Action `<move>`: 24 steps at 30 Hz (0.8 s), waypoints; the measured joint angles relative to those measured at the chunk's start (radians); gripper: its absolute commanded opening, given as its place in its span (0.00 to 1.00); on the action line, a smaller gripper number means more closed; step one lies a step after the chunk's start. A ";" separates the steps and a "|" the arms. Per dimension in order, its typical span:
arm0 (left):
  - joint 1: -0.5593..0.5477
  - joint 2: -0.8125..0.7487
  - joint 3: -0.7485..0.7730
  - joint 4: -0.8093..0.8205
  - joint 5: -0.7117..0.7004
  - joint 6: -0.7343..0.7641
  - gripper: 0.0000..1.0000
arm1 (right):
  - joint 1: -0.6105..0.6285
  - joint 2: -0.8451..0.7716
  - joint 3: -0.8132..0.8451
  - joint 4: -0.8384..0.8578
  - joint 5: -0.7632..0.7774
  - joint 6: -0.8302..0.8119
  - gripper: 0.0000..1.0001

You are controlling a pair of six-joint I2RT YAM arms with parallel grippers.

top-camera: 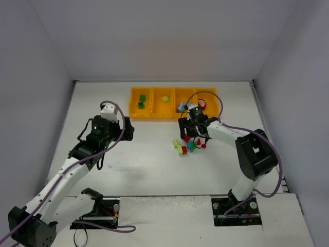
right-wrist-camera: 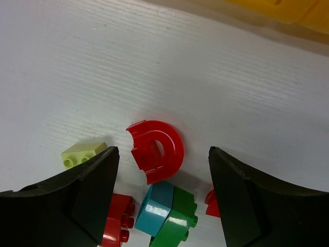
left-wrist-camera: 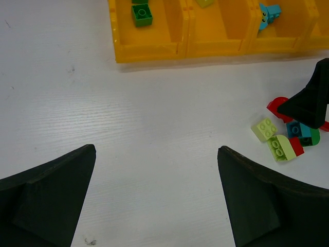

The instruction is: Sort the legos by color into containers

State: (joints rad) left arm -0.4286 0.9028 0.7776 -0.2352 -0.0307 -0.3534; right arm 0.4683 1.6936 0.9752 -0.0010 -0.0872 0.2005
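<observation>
Fingers point(right-wrist-camera: 77, 195) of my right gripper point(right-wrist-camera: 162, 157) stand partly apart and hold nothing. They straddle a red arch piece point(right-wrist-camera: 156, 151) that lies flat on the white table point(right-wrist-camera: 205, 77) between them and touches neither. The other loose legos crowd around it: a lime brick point(right-wrist-camera: 82, 153) just beside one finger, a red brick point(right-wrist-camera: 118, 221) half hidden under that same finger, a teal-blue brick point(right-wrist-camera: 160, 201) pressed against a dark green brick point(right-wrist-camera: 178, 221) just below the arch, and a red bit point(right-wrist-camera: 212, 203) peeping out by the other finger. My left wrist view adds a rounded lime piece point(left-wrist-camera: 280, 148) at the edge of this pile. Beyond the pile, near it but apart, sits the orange-yellow tray point(top-camera: 154, 116). Its leftmost compartment holds two dark green bricks point(top-camera: 142, 97), the next a lime square point(top-camera: 165, 98), the third a teal-blue piece point(left-wrist-camera: 268, 14) and the rightmost a red piece point(top-camera: 202, 103), close behind my right wrist. My left gripper point(left-wrist-camera: 157, 175) hangs with its jaws spread wide over bare table, well to the left of the pile, gripping nothing
</observation>
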 measured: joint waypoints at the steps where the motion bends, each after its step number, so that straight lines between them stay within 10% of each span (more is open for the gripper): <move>1: 0.000 0.000 0.000 0.000 0.000 0.000 0.97 | 0.004 0.008 0.001 -0.001 -0.001 0.000 0.67; 14: 0.000 0.007 0.000 0.000 0.000 0.000 0.97 | 0.030 0.065 0.008 -0.003 0.008 -0.014 0.55; 24: 0.000 0.010 0.000 -0.001 -0.001 0.000 0.97 | 0.044 0.072 0.016 -0.004 0.045 -0.022 0.02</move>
State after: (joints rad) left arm -0.4286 0.9127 0.7776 -0.2359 -0.0315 -0.3534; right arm 0.5125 1.7653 0.9913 -0.0048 -0.0425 0.1783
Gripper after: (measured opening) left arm 0.975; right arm 0.399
